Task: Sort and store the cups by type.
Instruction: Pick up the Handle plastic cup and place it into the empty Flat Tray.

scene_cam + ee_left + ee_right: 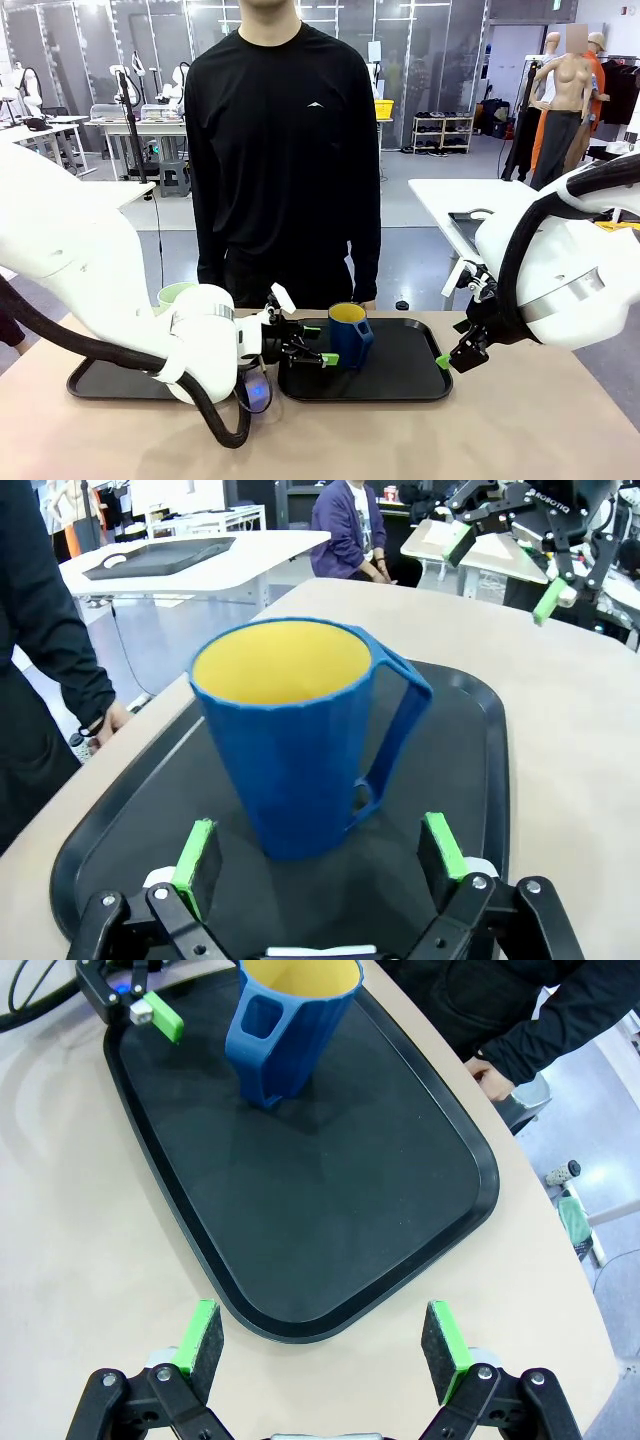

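The dark blue mug (350,335) with a yellow inside stands upright on the right black tray (405,378). My left gripper (318,345) is open just left of it, level with its lower half, touching nothing. In the left wrist view the mug (300,740) stands just past the green pads (195,855), its handle to the right. The pale mint-green tumbler (174,293) peeks out behind my left arm, over the left tray (95,385). My right gripper (455,355) hangs open and empty above the right tray's right end; in its wrist view the mug (285,1030) is far off.
A person in black stands at the far edge of the table, with one hand (493,1078) resting at the edge near the right tray (330,1210). Bare table lies in front of both trays.
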Robot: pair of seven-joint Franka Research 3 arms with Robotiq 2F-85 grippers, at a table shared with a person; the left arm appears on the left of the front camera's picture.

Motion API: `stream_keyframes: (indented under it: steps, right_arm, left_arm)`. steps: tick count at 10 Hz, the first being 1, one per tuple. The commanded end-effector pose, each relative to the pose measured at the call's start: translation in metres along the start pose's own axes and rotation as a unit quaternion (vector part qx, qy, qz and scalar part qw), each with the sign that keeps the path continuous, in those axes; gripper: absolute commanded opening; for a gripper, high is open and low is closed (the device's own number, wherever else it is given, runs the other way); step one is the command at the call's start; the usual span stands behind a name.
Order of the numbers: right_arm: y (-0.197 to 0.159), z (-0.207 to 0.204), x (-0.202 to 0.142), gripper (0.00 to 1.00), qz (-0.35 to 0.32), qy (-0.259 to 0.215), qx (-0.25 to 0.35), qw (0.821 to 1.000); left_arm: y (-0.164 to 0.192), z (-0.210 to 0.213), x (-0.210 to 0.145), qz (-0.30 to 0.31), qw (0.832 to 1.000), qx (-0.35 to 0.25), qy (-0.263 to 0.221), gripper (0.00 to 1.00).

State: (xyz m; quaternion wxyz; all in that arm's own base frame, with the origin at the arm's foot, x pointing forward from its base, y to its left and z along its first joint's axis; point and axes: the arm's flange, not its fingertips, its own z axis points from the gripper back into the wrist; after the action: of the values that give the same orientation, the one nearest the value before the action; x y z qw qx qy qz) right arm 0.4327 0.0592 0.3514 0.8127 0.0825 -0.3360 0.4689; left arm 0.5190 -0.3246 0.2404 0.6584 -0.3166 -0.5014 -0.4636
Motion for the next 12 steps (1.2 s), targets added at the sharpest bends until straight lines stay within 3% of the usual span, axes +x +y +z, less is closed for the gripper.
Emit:
stream_keyframes:
  steps: [1, 7, 8, 9, 12]
  right_arm:
    - [0.001, 0.000, 0.001, 1.00, 0.000, 0.000, -0.001, 1.000]
    - [0.001, 0.000, 0.001, 1.00, 0.000, 0.000, -0.001, 1.000]
    - [0.001, 0.000, 0.001, 1.00, 0.000, 0.000, -0.001, 1.000]
    - [0.001, 0.000, 0.001, 1.00, 0.000, 0.000, -0.001, 1.000]
    - [0.001, 0.000, 0.001, 1.00, 0.000, 0.000, -0.001, 1.000]
  left_arm:
    - [-0.029, 0.020, -0.013, -0.018, 0.999, 0.026, -0.007, 1.00]
    - [-0.061, 0.069, -0.005, -0.025, 0.999, 0.015, -0.015, 1.00]
    - [-0.061, 0.075, -0.004, -0.024, 0.999, 0.021, -0.019, 1.00]
    - [-0.034, 0.056, 0.016, -0.002, 1.000, 0.008, 0.004, 1.00]
    - [-0.034, 0.056, 0.016, -0.002, 1.000, 0.008, 0.004, 1.00]
